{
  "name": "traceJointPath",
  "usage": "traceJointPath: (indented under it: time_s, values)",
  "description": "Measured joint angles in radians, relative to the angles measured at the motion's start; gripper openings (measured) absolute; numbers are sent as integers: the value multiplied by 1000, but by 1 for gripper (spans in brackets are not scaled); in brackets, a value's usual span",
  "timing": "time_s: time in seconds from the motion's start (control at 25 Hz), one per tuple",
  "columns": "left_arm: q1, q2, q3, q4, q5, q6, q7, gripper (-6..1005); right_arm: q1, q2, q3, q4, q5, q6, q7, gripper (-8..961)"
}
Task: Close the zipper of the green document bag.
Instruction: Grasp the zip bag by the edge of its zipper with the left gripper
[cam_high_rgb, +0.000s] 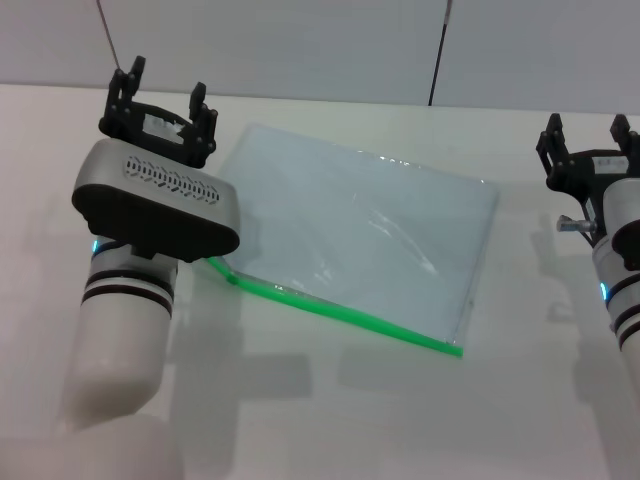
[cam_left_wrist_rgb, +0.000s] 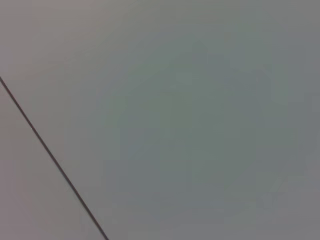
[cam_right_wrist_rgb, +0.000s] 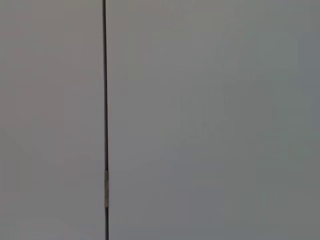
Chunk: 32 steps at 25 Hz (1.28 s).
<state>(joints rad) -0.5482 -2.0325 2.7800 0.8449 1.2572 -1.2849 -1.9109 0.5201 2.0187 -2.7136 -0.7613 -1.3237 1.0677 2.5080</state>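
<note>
The green document bag (cam_high_rgb: 360, 235) lies flat on the white table in the head view, a pale blue-green translucent pouch turned at an angle. Its zipper (cam_high_rgb: 340, 310) is the bright green strip along the near long edge, with a small green slider (cam_high_rgb: 232, 279) at the left end. My left gripper (cam_high_rgb: 163, 92) is raised beside the bag's left corner, fingers pointing away and spread open with nothing between them. At the far right, away from the bag, my right gripper (cam_high_rgb: 587, 133) is held up, open too. Both wrist views show only the plain wall.
The white table (cam_high_rgb: 330, 410) extends in front of the bag. A grey wall with thin dark seams (cam_right_wrist_rgb: 104, 100) stands behind the table. My left forearm (cam_high_rgb: 130, 300) sits close to the bag's left corner.
</note>
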Motion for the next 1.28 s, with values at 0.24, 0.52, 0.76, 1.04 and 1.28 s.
traceJointPath:
  time_s: [0.24,0.52,0.76,1.04,1.28]
  values:
    - [3,0,3,5,2,-33,21,675,0,0,0,2,0,-1,0,734]
    - [17,-2,5,44,2,-60,131,674,1,0,0,4,0,-7,0,734]
    - [31,-6,5,54,-6,-150,349,674,1,0,0,6,0,-8,0,733]
    - [27,-6,9,57,-69,-185,590,674,2,0,13,7,1,-8,0,733]
    - [19,-6,23,54,-128,-154,736,675,-1,0,26,18,2,-8,0,733]
